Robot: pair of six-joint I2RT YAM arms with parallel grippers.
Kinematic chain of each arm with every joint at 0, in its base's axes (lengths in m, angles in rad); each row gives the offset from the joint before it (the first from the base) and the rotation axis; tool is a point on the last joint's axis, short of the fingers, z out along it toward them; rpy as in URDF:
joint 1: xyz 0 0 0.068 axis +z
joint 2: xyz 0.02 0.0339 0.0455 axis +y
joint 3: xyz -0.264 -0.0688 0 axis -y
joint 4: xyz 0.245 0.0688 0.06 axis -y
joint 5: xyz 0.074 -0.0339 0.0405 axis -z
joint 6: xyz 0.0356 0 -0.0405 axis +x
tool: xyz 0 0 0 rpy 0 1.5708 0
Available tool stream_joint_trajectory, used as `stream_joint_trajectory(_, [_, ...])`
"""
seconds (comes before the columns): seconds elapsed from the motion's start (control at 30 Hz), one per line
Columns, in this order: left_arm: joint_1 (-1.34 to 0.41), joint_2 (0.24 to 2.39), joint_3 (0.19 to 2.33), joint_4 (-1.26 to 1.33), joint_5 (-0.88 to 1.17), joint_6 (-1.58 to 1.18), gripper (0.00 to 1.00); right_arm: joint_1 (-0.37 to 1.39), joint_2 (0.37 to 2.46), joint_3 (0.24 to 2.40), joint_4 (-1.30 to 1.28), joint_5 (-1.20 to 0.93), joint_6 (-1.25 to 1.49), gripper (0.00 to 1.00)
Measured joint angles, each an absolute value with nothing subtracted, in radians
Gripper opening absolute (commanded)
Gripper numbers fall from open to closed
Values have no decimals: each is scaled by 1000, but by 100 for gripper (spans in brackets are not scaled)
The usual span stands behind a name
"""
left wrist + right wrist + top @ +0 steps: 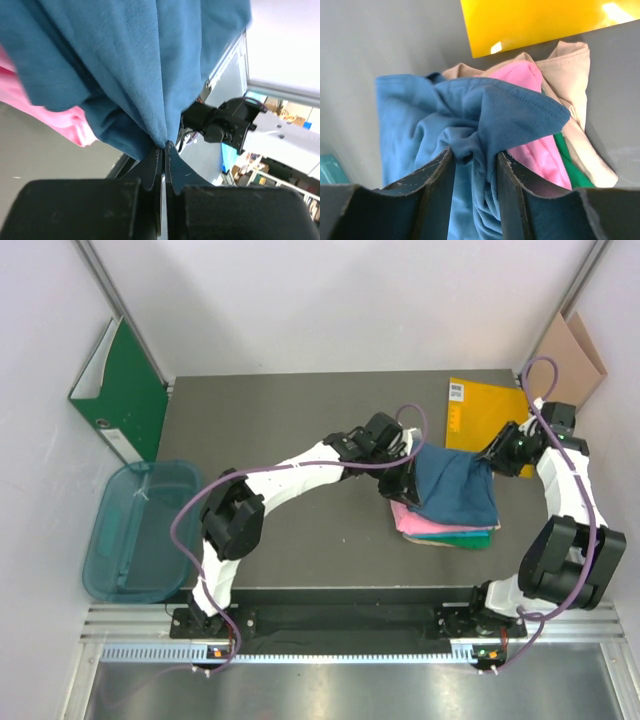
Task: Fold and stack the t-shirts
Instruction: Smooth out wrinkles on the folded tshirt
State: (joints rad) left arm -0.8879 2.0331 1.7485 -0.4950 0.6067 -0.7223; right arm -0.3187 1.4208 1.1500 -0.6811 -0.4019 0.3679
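The dark blue t-shirt (460, 485) lies draped over a small stack right of the table's middle, lifted at both sides. A pink t-shirt (425, 523) and a teal-green t-shirt (470, 538) show under it as folded edges. My left gripper (408, 480) is at the blue shirt's left edge. In the left wrist view it (165, 145) is shut on a pinch of blue cloth (125, 65), with pink (65, 125) beside. My right gripper (490, 462) is at the shirt's right edge; its jaws (475, 155) hold a bunched fold of blue cloth (470, 110).
A beige cloth (570, 65) lies in the stack beside the pink one (540, 150) and the green one (572, 167). Behind the stack is a yellow sheet (485, 410). A green binder (125, 390) and a teal bin (140, 530) stand left; brown cardboard (570, 355) leans back right.
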Motion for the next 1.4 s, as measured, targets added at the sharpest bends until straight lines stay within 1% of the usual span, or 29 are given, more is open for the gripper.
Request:
stream_joint_trajectory(0.1, [-920, 2033, 1747, -508, 601, -723, 0, -319, 1451, 1121, -670, -410, 354, 40])
stream_joint_trajectory(0.17, [-938, 2033, 1747, -513, 597, -722, 0, -319, 1464, 1098, -668, -412, 344, 48])
stream_joint_trajectory(0.2, [-945, 2034, 1747, -520, 595, -722, 23, -319, 1472, 1089, -667, -413, 339, 53])
stream_joint_trajectory(0.23, [-950, 2036, 1747, -529, 593, -719, 50, -319, 1479, 1083, -667, -412, 336, 66])
stream_joint_trajectory(0.27, [-953, 2038, 1748, -537, 590, -710, 70, -319, 1484, 1078, -667, -408, 331, 72])
stream_joint_trajectory(0.3, [-955, 2043, 1751, -554, 590, -704, 99, -319, 1486, 1078, -671, -400, 326, 78])
stream_joint_trajectory(0.33, [-957, 2048, 1759, -581, 587, -696, 99, -319, 1485, 1079, -673, -388, 318, 88])
stream_joint_trajectory(0.4, [-957, 2056, 1775, -630, 575, -682, 99, -319, 1470, 1084, -686, -363, 309, 97])
stream_joint_trajectory(0.47, [-957, 2056, 1781, -688, 546, -660, 99, -319, 1436, 1114, -725, -323, 289, 99])
stream_joint_trajectory(0.57, [-955, 2040, 1781, -737, 492, -627, 99, -319, 1369, 1208, -784, -290, 274, 99])
stream_joint_trajectory(0.7, [-951, 1997, 1798, -776, 414, -595, 99, -307, 1259, 1292, -784, -286, 272, 99])
stream_joint_trajectory(0.83, [-941, 1977, 1861, -779, 360, -575, 99, -293, 1176, 1275, -776, -331, 275, 96])
stream_joint_trajectory(0.87, [-938, 1977, 1876, -777, 353, -574, 99, -289, 1166, 1259, -772, -352, 281, 90])
stream_joint_trajectory(0.9, [-932, 1980, 1901, -778, 347, -574, 85, -286, 1164, 1235, -765, -373, 284, 80])
stream_joint_trajectory(0.93, [-927, 1987, 1922, -778, 346, -573, 64, -283, 1164, 1204, -757, -394, 287, 66])
stream_joint_trajectory(0.97, [-920, 1997, 1954, -778, 346, -575, 32, -282, 1167, 1177, -756, -410, 291, 38])
stream_joint_trajectory(1.0, [-913, 2014, 1994, -780, 347, -580, 0, -281, 1173, 1137, -754, -429, 300, 19])
stream_joint_trajectory(1.03, [-904, 2036, 2038, -775, 351, -582, 0, -281, 1177, 1113, -756, -441, 294, 0])
stream_joint_trajectory(1.2, [-866, 2142, 2183, -723, 392, -610, 0, -279, 1182, 1026, -747, -501, 322, 0])
stream_joint_trajectory(1.4, [-843, 2252, 2188, -607, 503, -710, 0, -277, 1179, 974, -676, -557, 352, 0])
